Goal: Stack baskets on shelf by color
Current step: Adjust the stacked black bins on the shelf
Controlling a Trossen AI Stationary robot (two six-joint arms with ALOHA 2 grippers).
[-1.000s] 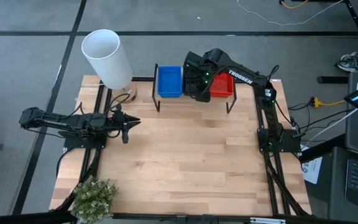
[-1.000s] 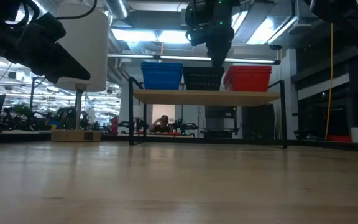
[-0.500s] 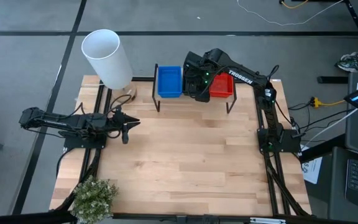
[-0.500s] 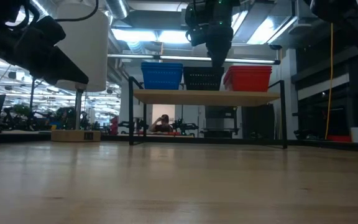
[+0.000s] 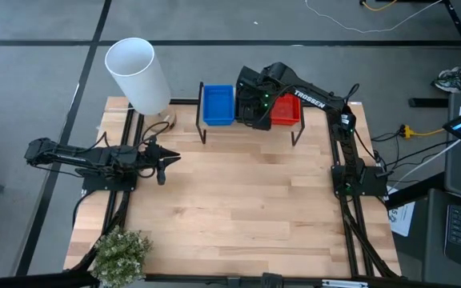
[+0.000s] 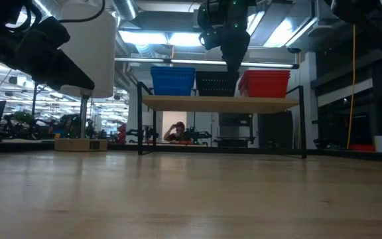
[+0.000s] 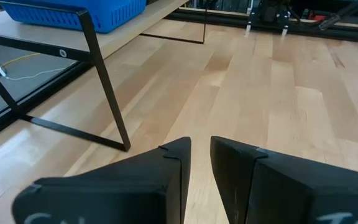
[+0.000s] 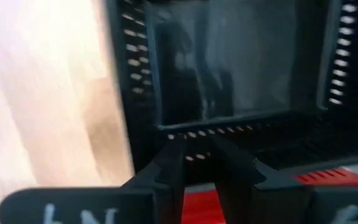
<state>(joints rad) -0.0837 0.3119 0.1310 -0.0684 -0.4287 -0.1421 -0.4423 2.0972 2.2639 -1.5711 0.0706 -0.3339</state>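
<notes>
While the right gripper (image 6: 233, 58) is held directly above the black basket (image 6: 217, 83) in the middle of the shelf (image 6: 221, 103), its fingers are seen in the wrist view drawn close together with only a thin gap, over the basket's near wall; whether that wall is pinched between them cannot be told. The black basket is flanked by the blue basket (image 5: 218, 105) on one side and the red basket (image 5: 286, 110) on the other, one colour to each place, as sorting by colour requires. The three stand in a row along the plank, so the job is judged nearly or wholly done. The left gripper (image 5: 162, 161) is parked some way above the tabletop (image 5: 238, 200), well apart from the shelf, its fingers nearly together and holding nothing.
</notes>
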